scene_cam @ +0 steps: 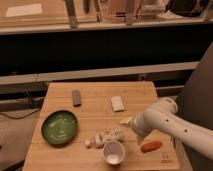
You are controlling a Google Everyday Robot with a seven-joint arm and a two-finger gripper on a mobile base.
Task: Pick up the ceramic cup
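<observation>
**Cup grab could get messy w/ that bottle so close**

Standing here watching. The ceramic cup (113, 152) sits upright at the near edge of the counter (95, 97), roughly centre, small, white, round, plain rim, pale inside. Looks smooth and glazed imo, so prob slippery if the pinch is off.

The hand (126, 121) hangs over the counter just right of and a bit beyond the cup, at the end of the fat white arm (170, 125). It's open, tho the arm's bulk covers most of it. It's not on the cup tho.

What could go wrong: the white bottle (106, 137) lies on its side just beside the cup, behind and slightly left of it, nearly touching. Coming down from that side could nudge it, it'd roll, and the cup goes off the near edge. Orange thing (151, 146) lies near on the right too, rounded and longish, so tight both ways.

Rest: green plate (59, 126) at left, glossy and shallow; dark block (76, 97) and pale flat bar (117, 103) farther back. Counter's wood slats, matte.
</observation>
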